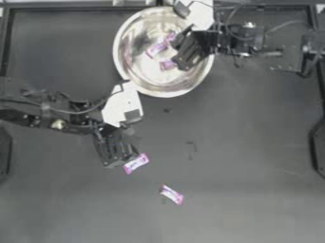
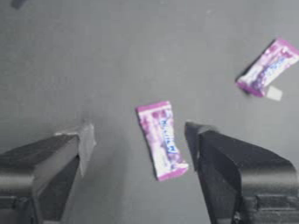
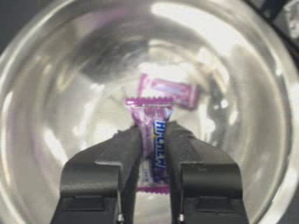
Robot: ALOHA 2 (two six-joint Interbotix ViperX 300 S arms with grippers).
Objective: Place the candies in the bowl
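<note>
Right tool (image 3: 153, 148) pinches a candy (image 3: 153, 131) over your bowl (image 1: 136, 71) at 12 o'clock for release; left tool (image 2: 140, 153), spread, straddles another candy (image 2: 161, 139) on the surface.

Soft blur throughout, glare on bowl (image 1: 149, 83), faint shadows

A dark, matte table (image 1: 241, 190) fills nearly everything, its surface dull grey with faint scuffs. A raised frame (image 1: 63, 6) borders its far edge. Light falls evenly from above, softly.
</note>
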